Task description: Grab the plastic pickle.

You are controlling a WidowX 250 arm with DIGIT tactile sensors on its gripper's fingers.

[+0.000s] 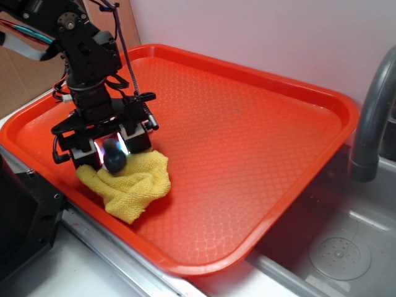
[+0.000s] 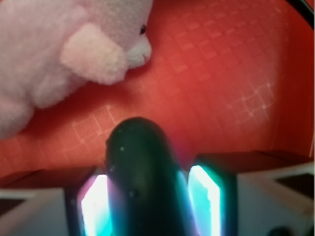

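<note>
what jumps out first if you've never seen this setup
The big orange tray fills the scene beside a sink. At its near-left edge the gripper is shut on the dark plastic pickle, just above a crumpled yellow cloth. The wrist view adds a pink plush toy ahead.

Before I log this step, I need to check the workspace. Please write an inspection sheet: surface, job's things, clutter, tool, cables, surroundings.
Surface: orange tray with a textured floor, partly over a metal sink.
Job's things: plastic pickle, dark and glossy, sits between the tool's fingers.
Clutter: yellow cloth crumpled at the tray's near edge, just below the pickle; pink plush toy on the tray, seen only in the wrist view.
Tool: tool is shut on the pickle, a finger on each side.
Cables: black cable runs down the arm to the tool; coloured wires at the top left.
Surroundings: grey faucet at right; pale wall behind.
</note>
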